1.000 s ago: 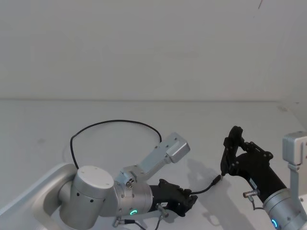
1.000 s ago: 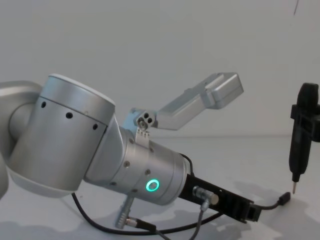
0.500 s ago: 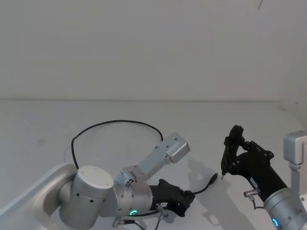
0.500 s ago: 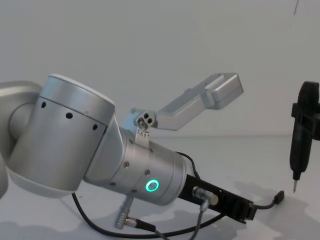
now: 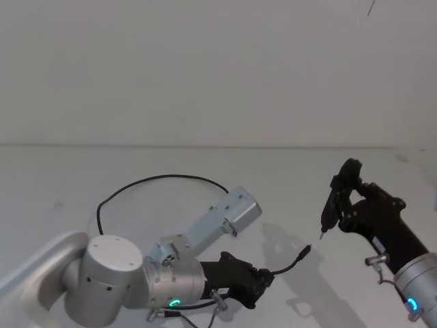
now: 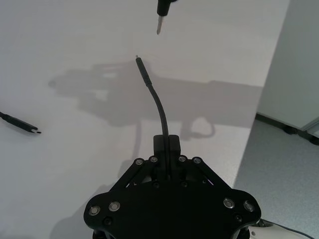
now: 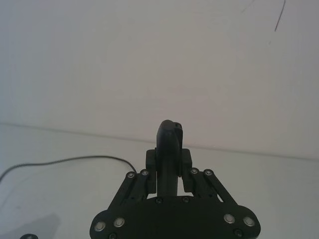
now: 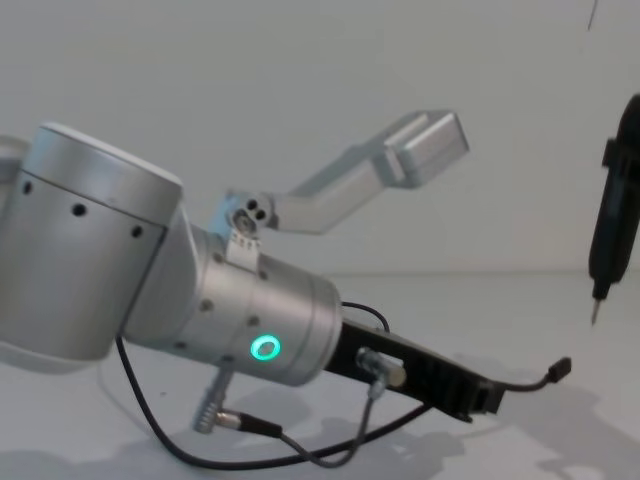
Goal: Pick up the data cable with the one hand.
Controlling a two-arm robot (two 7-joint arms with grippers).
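The thin black data cable [image 5: 171, 177] curves in a wide loop on the worktop [image 5: 54, 178]. The flat black left hand [image 5: 265, 276] pinches one end, whose plug [image 5: 305, 251] juts out, raised.

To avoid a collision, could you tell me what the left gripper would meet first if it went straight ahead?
Probably the tool in the right gripper: the cable held by the left gripper points at its tip, though depth is unclear.
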